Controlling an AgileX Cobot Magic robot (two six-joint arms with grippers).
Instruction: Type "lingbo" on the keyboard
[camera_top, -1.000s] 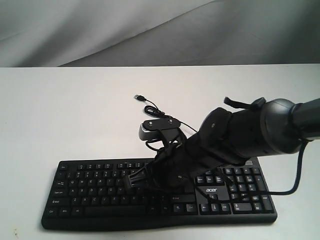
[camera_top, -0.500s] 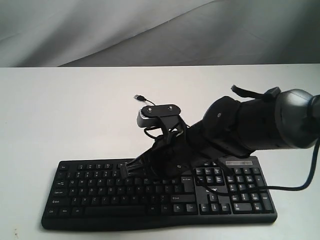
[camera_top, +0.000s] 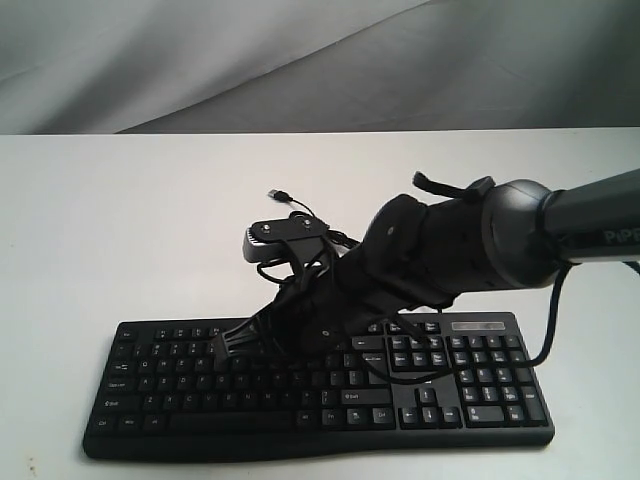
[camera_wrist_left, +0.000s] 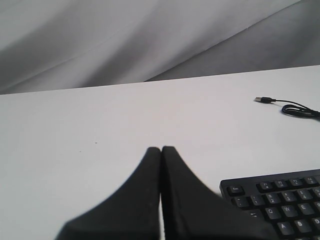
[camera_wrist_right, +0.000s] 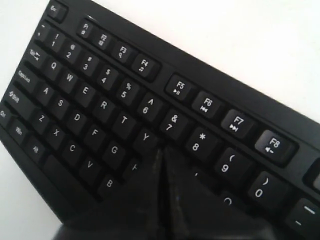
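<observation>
Two grippers noted, each with its fingers pressed fully together and nothing held. On the white table (camera_top: 120, 220) the keyboard (camera_top: 470, 395) is laid near the front edge. Its long axis runs side to side in the exterior view, with the number pad at the right. Its cable (camera_top: 300, 212) is trailed behind, the plug lying loose.

From the right, the right gripper (camera_top: 224, 344) is slanted low along that long axis, over the number pad and onto the letter block. In its wrist view the closed tip (camera_wrist_right: 161, 150) is seen between the Y key and the 8 key, so the U key is judged to be covered. Whether a key is pressed or only hovered over cannot be told.

Beyond the Esc corner, the left gripper (camera_wrist_left: 161, 150) is held over bare table, apart from the keys (camera_wrist_left: 280, 200).

Judgement: the right arm is far the nearer. I and O lie on the tip's own row toward the number pad, the other letters in rows nearer the front edge. Short shifts along the long axis are called for. Which letter is due cannot be read.
</observation>
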